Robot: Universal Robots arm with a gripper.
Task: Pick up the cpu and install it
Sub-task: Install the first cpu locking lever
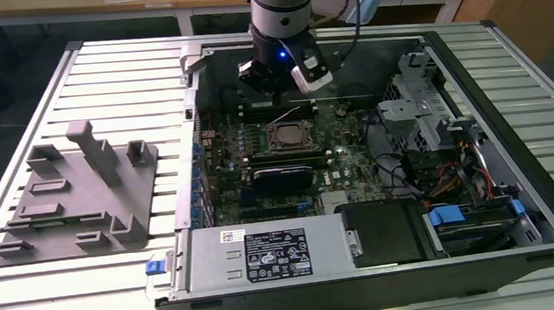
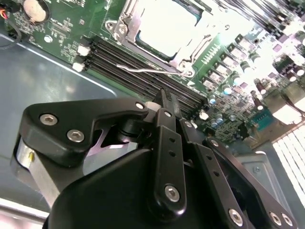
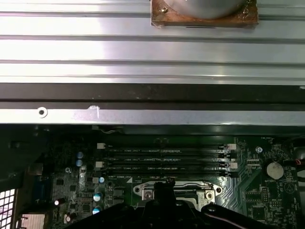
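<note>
Room: wooden desks (image 1: 71,7) run along twelve o'clock in the exterior view, beyond the worktop.
Worktop (image 1: 105,79): ribbed silver metal slats carrying everything in this entry. The same slats pass behind the case wall in the first wrist view.
Computer case (image 1: 506,80): black tower laid on its side with the side panel off, so the board faces up and I can reach it from above.
Fixture block (image 1: 76,205): grey plastic with posts and pockets, at nine o'clock from the case and well apart from me.
Power supply (image 1: 264,254): silver box inside the case, at six o'clock.
Motherboard (image 1: 346,165): green and flat on the case floor.
Memory slots (image 2: 138,71): black rows between the socket and the case wall.
My gripper (image 1: 275,91): hangs at twelve o'clock from the socket, just above the memory slots. In the second wrist view my fingers (image 2: 164,109) look drawn together with nothing between them.
Cpu (image 1: 286,134): pale square lying flat inside the silver socket frame (image 2: 119,26) at mid-board, apart from me. I judge it to be already in its seat.
Socket lever (image 2: 147,71): thin wire beside the frame, next to the memory slots. I cannot tell whether it is latched.
</note>
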